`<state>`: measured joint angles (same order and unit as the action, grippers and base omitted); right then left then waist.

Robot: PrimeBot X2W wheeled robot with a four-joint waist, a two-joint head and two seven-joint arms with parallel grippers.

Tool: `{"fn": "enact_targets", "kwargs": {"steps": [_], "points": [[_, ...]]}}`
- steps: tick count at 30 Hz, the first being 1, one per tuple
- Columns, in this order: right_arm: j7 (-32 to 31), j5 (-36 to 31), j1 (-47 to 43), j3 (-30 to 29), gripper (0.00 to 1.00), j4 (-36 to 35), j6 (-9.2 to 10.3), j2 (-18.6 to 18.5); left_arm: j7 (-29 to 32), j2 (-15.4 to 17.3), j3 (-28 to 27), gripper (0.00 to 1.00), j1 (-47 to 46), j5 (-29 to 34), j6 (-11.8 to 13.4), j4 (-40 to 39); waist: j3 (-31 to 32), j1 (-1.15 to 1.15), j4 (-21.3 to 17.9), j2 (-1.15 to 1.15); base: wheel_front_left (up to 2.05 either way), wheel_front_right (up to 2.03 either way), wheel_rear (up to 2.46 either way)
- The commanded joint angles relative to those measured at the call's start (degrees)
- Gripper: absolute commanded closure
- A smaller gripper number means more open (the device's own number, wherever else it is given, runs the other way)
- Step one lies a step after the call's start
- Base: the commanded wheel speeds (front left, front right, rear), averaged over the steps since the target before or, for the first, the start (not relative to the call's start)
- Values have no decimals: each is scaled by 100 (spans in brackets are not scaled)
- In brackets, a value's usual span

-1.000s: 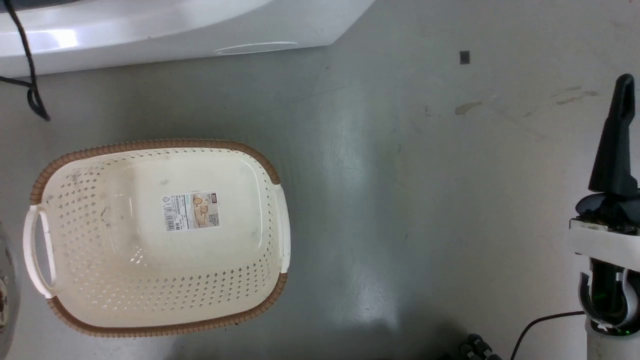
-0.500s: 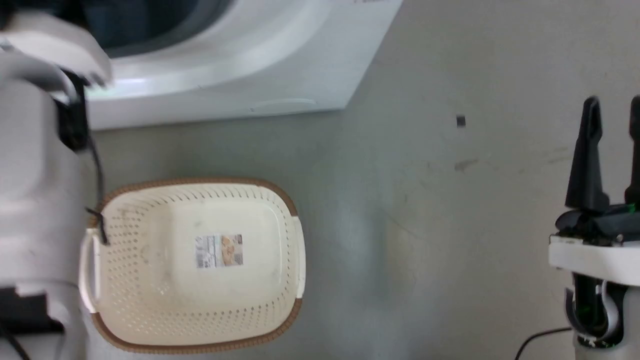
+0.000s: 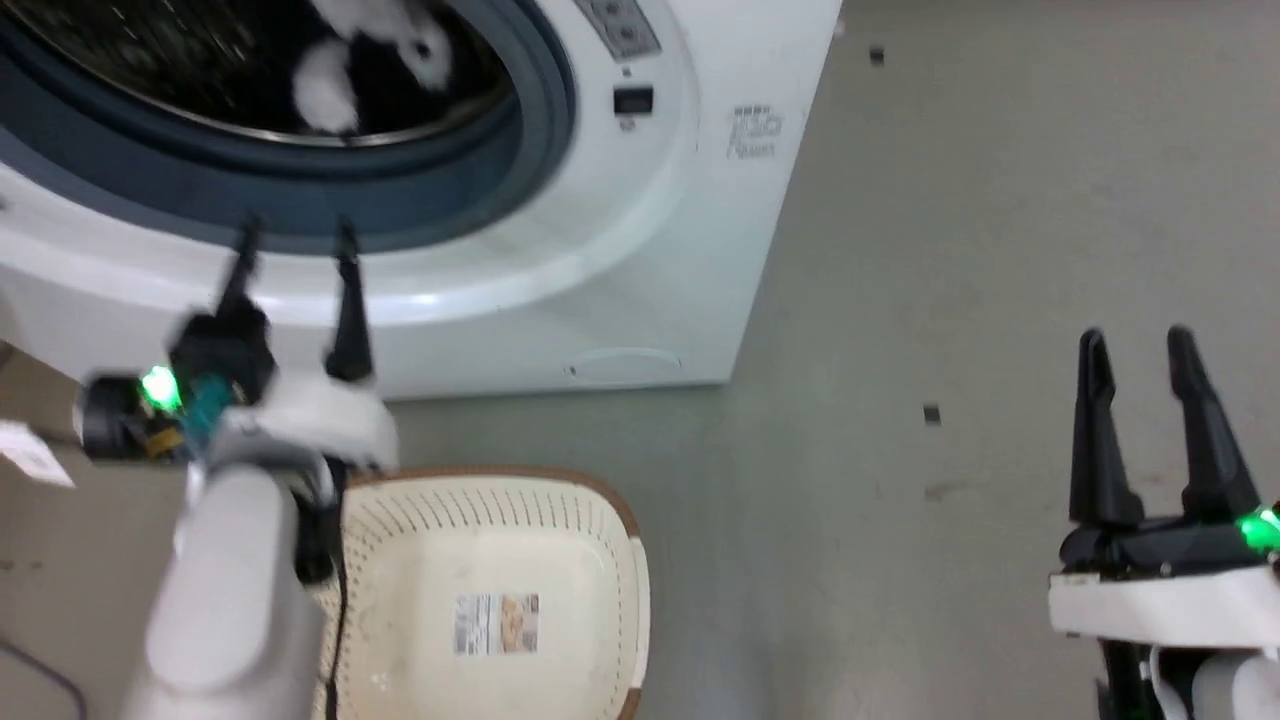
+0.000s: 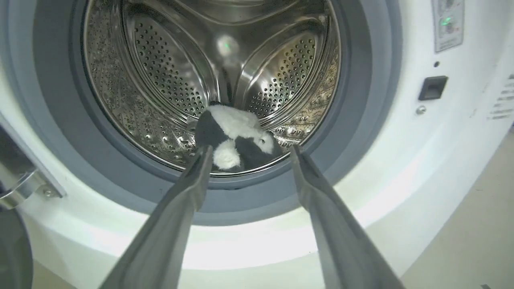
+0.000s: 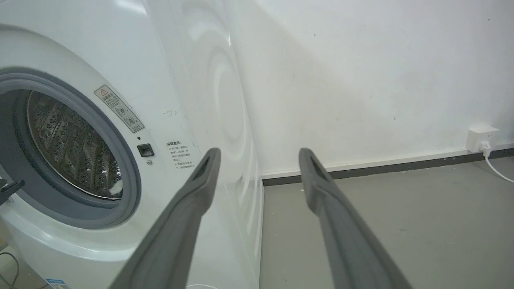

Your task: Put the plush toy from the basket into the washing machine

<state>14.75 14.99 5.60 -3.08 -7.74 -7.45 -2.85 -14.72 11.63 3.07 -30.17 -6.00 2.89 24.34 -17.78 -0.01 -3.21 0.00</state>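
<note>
Left gripper newly before one plush toy

Black-and-white plush toy, white washing machine with grey gasket and shiny perforated steel drum, cream basket perforated and brown-rimmed, grey floor

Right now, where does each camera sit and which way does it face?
Head view: on the head, facing down at washer and basket; left claw and right claw show.
Left wrist view: on that wrist, facing into the drum at the panda; own fingers show.
Right wrist view: on that wrist, facing the washer's side and the wall; own fingers show.
Shared: panda in head and left wrist views.
</note>
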Motion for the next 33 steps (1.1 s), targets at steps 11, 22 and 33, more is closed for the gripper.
{"fn": "enact_targets", "kwargs": {"steps": [11,22,33], "points": [[25,-73,-819,5,0,241,-3,-3,-28,-333,37,0,1916,239,-105,-812,1466,1,355,0,0,0,0],[25,-92,-1295,-107,0,313,-3,-3,-28,-474,35,0,2711,319,-211,-1132,1804,1,496,0,0,0,0],[-81,-117,-1198,-65,100,333,1,0,84,-485,5,100,2690,306,-209,-1172,1802,1,480,0,0,0,0]]}}
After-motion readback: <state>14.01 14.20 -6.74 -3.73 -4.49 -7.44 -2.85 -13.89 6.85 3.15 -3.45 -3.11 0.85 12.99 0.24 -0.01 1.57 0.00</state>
